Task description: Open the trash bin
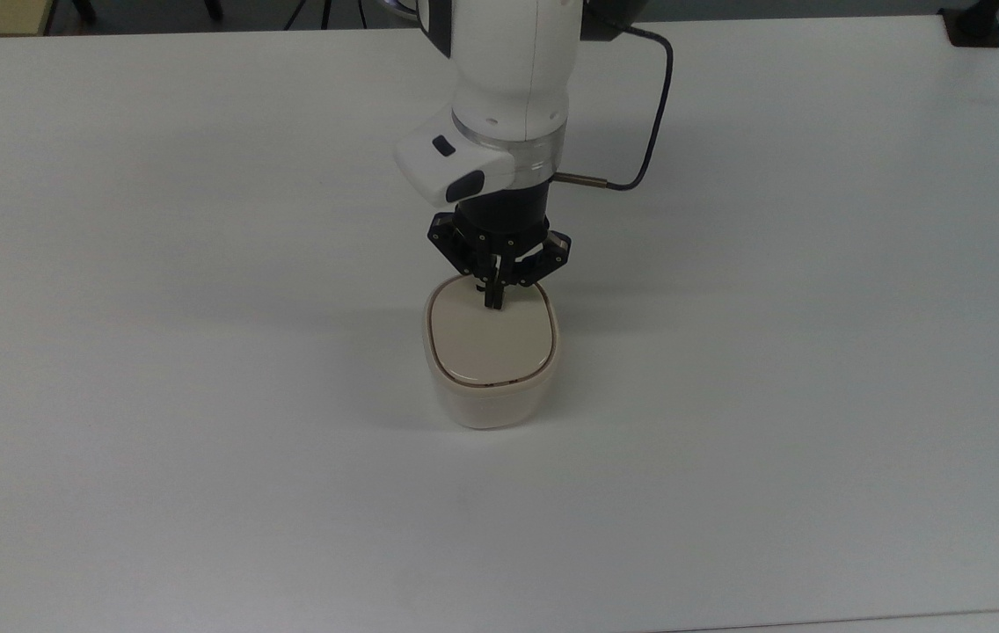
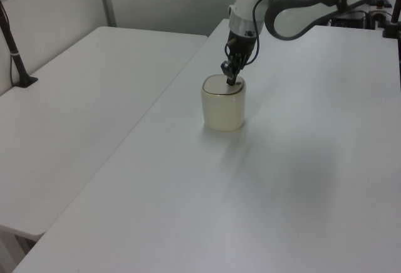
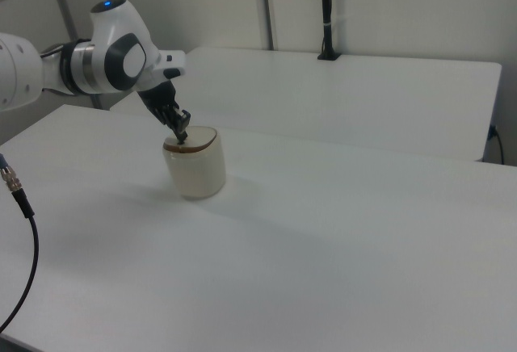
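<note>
Pretty much all whites and creams here

Cream-white trash bin (image 1: 491, 400) with a beige lid (image 1: 489, 343) edged by a thin dark line, right under the black pincer (image 1: 492, 301). White arm (image 1: 508, 79) above the pincer with grey accents, dark cable (image 1: 651, 132) beside it, plain white tabletop (image 1: 772, 369) all around.
</note>
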Action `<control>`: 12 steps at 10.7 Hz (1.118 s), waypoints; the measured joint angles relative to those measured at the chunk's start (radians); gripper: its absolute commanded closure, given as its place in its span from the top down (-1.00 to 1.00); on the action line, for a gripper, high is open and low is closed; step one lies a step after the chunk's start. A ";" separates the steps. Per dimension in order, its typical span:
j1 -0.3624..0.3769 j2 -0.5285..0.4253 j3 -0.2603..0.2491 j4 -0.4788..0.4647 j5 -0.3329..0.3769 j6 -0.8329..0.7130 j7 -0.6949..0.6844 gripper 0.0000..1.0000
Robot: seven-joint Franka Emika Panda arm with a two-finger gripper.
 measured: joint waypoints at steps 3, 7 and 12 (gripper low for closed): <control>-0.011 -0.101 -0.006 0.003 0.000 -0.046 0.002 0.46; -0.034 -0.269 -0.007 0.001 0.000 -0.237 0.003 1.00; -0.042 -0.416 -0.008 -0.031 0.036 -0.460 -0.048 1.00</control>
